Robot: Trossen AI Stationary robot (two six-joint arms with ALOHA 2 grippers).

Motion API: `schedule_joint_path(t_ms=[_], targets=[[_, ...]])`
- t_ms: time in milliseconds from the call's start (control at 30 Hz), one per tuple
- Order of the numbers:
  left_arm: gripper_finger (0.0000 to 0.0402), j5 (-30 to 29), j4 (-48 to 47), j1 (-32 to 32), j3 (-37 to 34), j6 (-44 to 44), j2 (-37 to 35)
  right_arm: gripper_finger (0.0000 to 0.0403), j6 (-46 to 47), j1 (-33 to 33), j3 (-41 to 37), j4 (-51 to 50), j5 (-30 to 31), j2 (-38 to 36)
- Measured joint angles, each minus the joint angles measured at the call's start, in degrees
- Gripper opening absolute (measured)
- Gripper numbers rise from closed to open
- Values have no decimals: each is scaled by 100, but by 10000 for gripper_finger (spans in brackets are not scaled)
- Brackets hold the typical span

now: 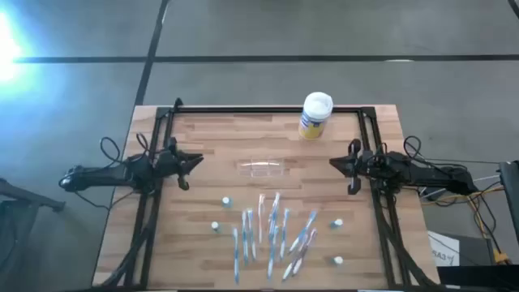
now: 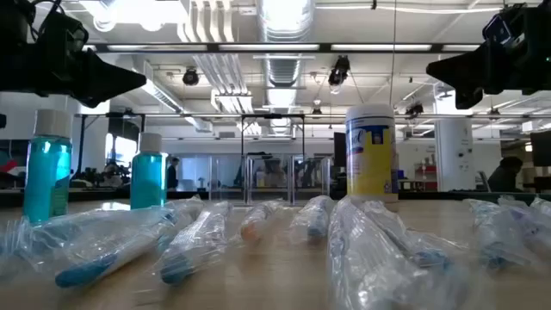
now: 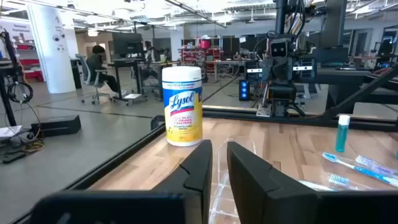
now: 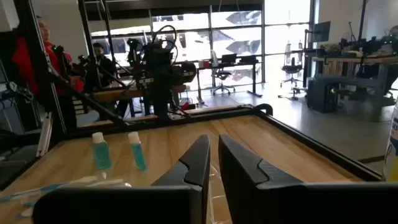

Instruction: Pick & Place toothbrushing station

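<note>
grey floor (image 1: 324, 32), ceiling lights (image 2: 284, 13), desks (image 3: 134, 62)

Item: toothbrushing station (image 1: 261, 168). You find it near the middle of the table, lying flat on the bare wood with its long side running left to right in the high view. It is a small holder of clear, see-through plastic, oblong, showing you only a faint glassy outline and a few pale glints against the grain. It lies apart from everything around it, nothing touching it. In the left wrist view you catch much of its glassy outline; its inner compartments can be faintly made out.
</note>
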Motion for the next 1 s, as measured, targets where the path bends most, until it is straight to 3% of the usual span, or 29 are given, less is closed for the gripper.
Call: schedule_joint_path(t_ms=[1000], targets=[[55, 31, -4, 0, 0, -755, -2, 34, -34, 2, 0, 2, -2, 4]])
